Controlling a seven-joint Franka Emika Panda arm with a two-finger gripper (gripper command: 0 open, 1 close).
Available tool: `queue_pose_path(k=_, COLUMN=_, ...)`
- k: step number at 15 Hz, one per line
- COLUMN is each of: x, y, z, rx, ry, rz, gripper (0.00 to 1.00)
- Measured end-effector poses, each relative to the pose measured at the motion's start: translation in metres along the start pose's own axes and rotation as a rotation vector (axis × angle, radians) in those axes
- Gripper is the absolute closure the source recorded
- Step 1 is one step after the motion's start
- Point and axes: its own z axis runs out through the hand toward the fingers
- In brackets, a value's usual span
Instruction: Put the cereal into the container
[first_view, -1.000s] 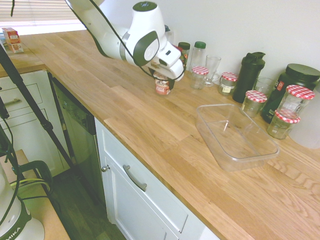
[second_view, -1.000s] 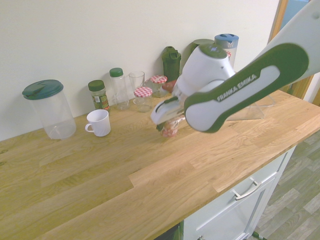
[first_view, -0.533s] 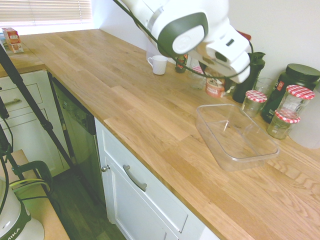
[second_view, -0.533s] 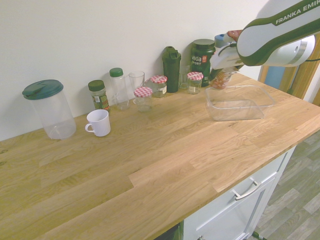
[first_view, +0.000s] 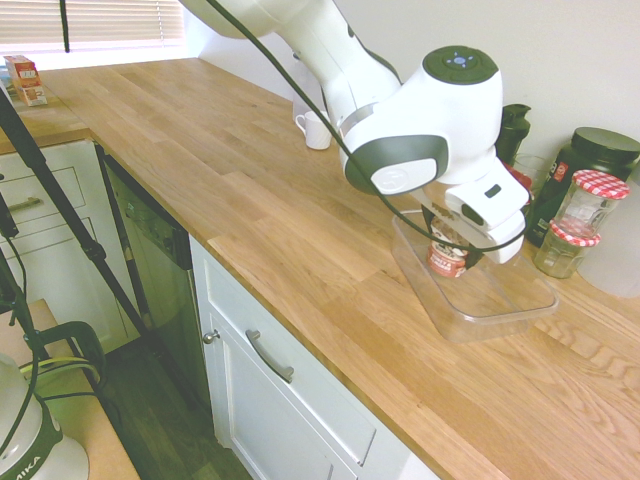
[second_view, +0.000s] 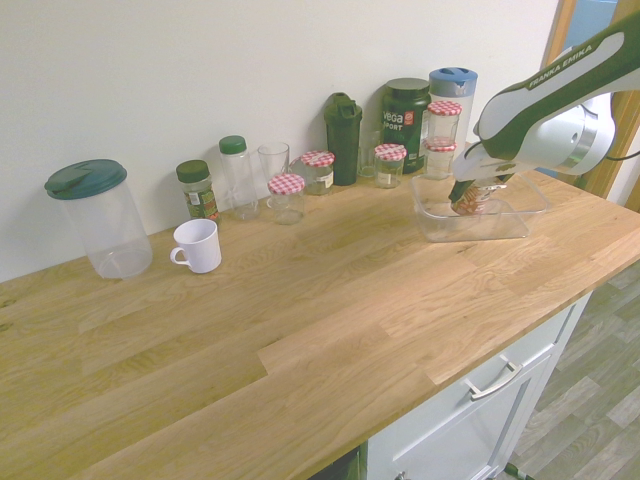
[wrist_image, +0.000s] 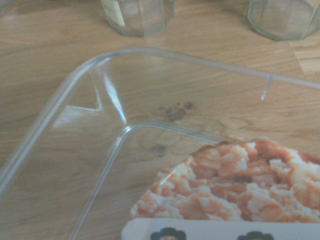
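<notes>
The cereal cup (first_view: 446, 258), red and white with a printed label, hangs inside the clear plastic container (first_view: 520, 310), low over its floor. My gripper (first_view: 450, 245) is shut on the cup from above. From the other side the cereal cup (second_view: 467, 201) shows behind the container's (second_view: 440, 230) front wall, under my gripper (second_view: 468, 192). In the wrist view the cup's printed label (wrist_image: 240, 185) fills the lower right, with the container's rounded corner (wrist_image: 95, 75) around it.
Glass jars with red-checked lids (first_view: 597, 198) and a dark bottle (first_view: 512, 125) stand behind the container along the wall. A white mug (second_view: 197, 245), a lidded pitcher (second_view: 95, 217), more jars (second_view: 286, 196) and glasses sit further along the counter.
My gripper carried the cereal cup from the middle of the counter over to the container and then lowered it inside the walls.
</notes>
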Motion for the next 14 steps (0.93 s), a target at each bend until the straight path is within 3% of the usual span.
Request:
queue_pose_path(k=4, x=0.003, y=0.003, z=0.012, rx=-0.026, ry=-0.004, rz=-0.011, gripper=1.00)
queue_pose_path(k=5, x=0.004, y=0.003, z=0.016, rx=-0.031, ry=-0.009, rz=-0.013, gripper=0.00)
queue_pose_path(k=14, x=0.009, y=0.002, z=0.025, rx=-0.055, ry=-0.042, rz=-0.008, gripper=0.00)
